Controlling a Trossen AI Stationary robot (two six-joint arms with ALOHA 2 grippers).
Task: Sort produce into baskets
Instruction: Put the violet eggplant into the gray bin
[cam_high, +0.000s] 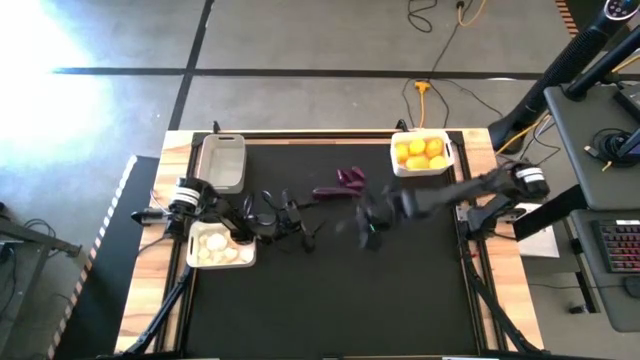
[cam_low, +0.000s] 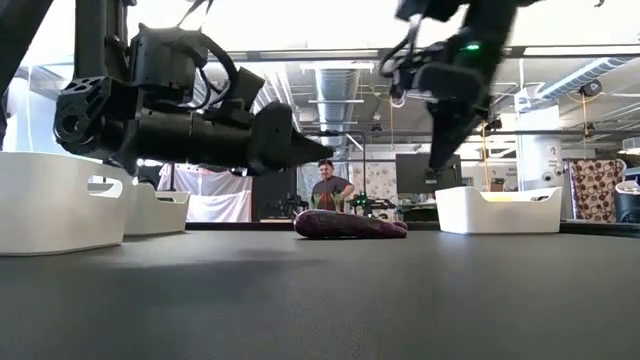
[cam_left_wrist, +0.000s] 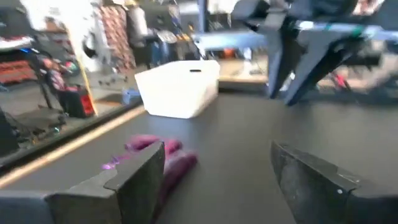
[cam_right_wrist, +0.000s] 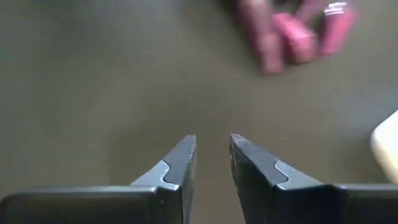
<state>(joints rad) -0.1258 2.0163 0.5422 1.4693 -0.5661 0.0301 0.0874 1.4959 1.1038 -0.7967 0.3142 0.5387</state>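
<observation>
The purple eggplant pieces (cam_high: 345, 183) lie in a small bunch on the black counter (cam_high: 330, 290), near its far edge and about in the middle. They lie between the gray basket (cam_high: 222, 160) at the far left corner and the white basket (cam_high: 421, 155) at the far right corner. The white basket holds yellow and orange fruits (cam_high: 420, 152). A second white basket (cam_high: 220, 244) sits at the left edge and holds whitish bulbs (cam_high: 214, 246).

The right gripper (cam_right_wrist: 212, 155) hangs over the middle of the counter, just on the near side of the eggplant pieces. Its jaws are almost closed, with only a thin gap, and hold nothing.

The left gripper (cam_left_wrist: 214, 180) is low near the middle of the counter, pointing right, past the near side of the eggplant pieces. Its jaws are wide open and hold nothing.
</observation>
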